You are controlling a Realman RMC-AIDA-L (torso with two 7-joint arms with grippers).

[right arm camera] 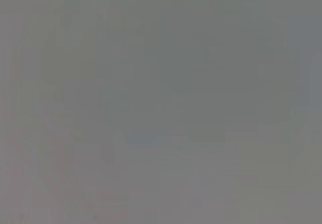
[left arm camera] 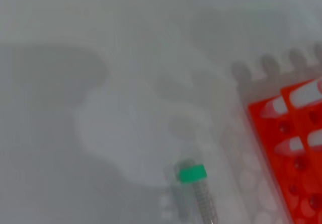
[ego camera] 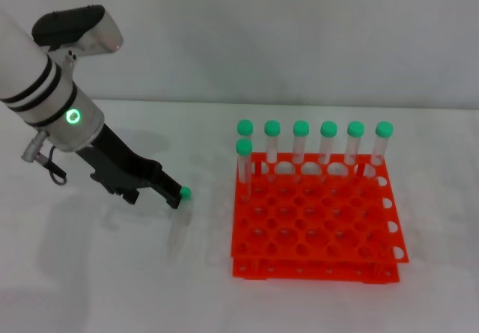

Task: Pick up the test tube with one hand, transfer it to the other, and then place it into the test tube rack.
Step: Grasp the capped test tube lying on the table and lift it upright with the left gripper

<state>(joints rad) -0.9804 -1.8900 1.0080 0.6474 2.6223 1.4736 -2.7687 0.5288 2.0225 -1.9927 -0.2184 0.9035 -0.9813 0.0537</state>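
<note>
Where the left arm slants down from the upper left of the head view, its black multi-fingered left pincer (ego camera: 174, 196) reaches low over the white desk (ego camera: 112, 273), its tip at the green cap of the slim clear plastic test tube (ego camera: 179, 217). The fingers are open, not closed on the tube; the cap sits right at the fingertip, and the clear body shows only as a faint pale streak running from the cap toward the near edge of the desk. In the left wrist view the test tube (left arm camera: 193, 183) appears with its round green cap and a ribbed clear neck, a shadow just beside it on the desk.

Behind the pincer comes the thick silver-white cylindrical left arm (ego camera: 45, 93) with black bands and a lit green ring.

Well apart to the right stands the bright orange-red two-tier plastic test tube rack (ego camera: 318, 221), square with a grid of round holes. Seven green-capped clear tubes (ego camera: 328, 142) stand upright in it: six along the far row and one just in front of the far left corner.

The right pincer does not appear in any view; the right wrist view is a plain grey field.
</note>
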